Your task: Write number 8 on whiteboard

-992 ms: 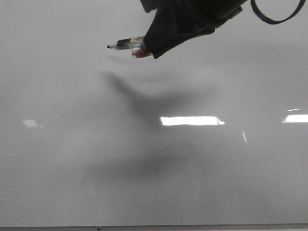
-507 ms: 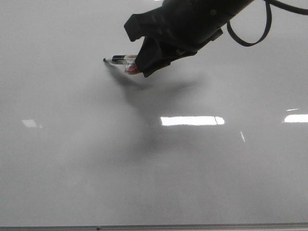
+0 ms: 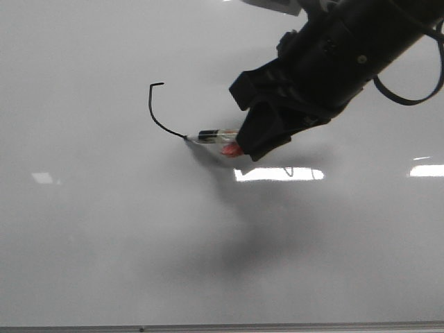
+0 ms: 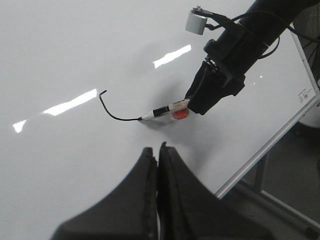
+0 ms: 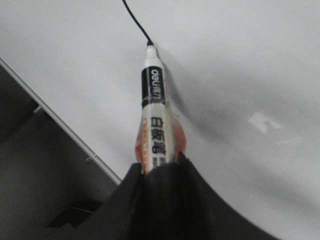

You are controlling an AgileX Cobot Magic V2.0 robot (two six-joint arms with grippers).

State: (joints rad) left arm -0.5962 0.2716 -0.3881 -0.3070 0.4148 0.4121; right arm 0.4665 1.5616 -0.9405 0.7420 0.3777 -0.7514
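The whiteboard (image 3: 97, 229) is a glossy grey-white board filling the front view. On it runs a thin black curved stroke (image 3: 154, 114) with a short tick at its top, a part of the number 8. My right gripper (image 3: 243, 142) is shut on a marker pen (image 3: 211, 135) with a black and white barrel, whose tip touches the lower end of the stroke. The same pen (image 5: 152, 120) and stroke (image 5: 134, 19) show in the right wrist view. My left gripper (image 4: 157, 150) is shut on nothing and hangs over the board, apart from the stroke (image 4: 112, 112).
Bright rectangular light reflections (image 3: 277, 174) lie on the board. Its thin dark bottom edge (image 3: 222, 327) runs along the front. In the left wrist view the board's metal edge (image 4: 270, 145) and a stand leg (image 4: 270, 200) show, with floor beyond.
The right gripper has moved down and to the right with the pen. A curved black stroke now runs from the pen's earlier tip position to its present one.
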